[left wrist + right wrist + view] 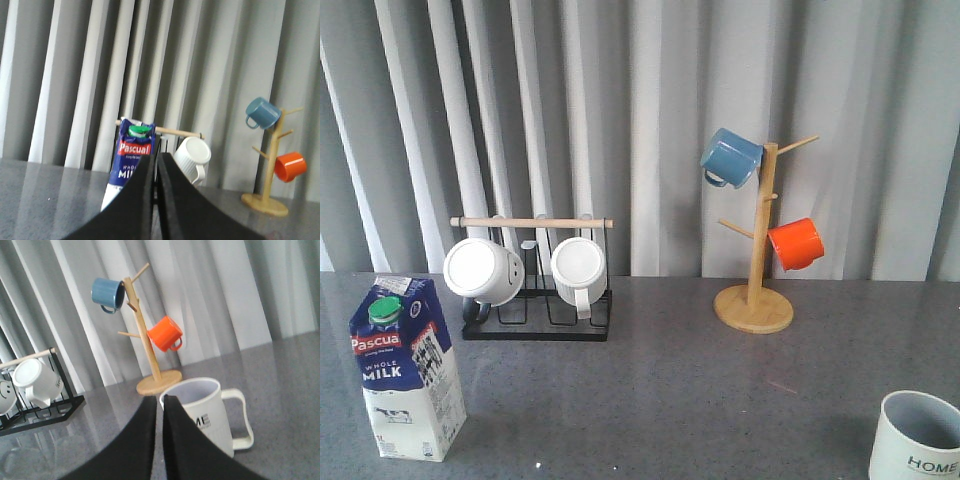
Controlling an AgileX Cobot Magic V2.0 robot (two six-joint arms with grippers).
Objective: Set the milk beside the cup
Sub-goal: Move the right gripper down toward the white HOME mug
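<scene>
Standing upright at the near left of the grey table (660, 390), the milk (406, 370) shows its green cap, red "Pascua" band and "WHOLE MILK" lettering toward the front camera. Nothing touches it. The cup (917, 438), pale and smooth with "HOME" on its side, sits upright at the near right corner of the table, well apart from the milk, with the whole width of the table between them.

Behind the milk, a black wire rack (536, 300) with a wooden bar along its top holds two white mugs (485, 271) lying on their sides. Farther right, a wooden mug tree (758, 262) stands on a round base, carrying a blue mug (730, 157) high on one peg and an orange mug (795, 243) lower on the other side. Grey curtains hang behind everything.

From the left wrist camera, the left claw (155, 165) has its two dark fingers pressed almost together with nothing between them, and the milk rises just beyond the tips. From the right wrist camera, the right claw (159, 405) is likewise closed on nothing, with the cup just past its tips, handle turned to the side.
</scene>
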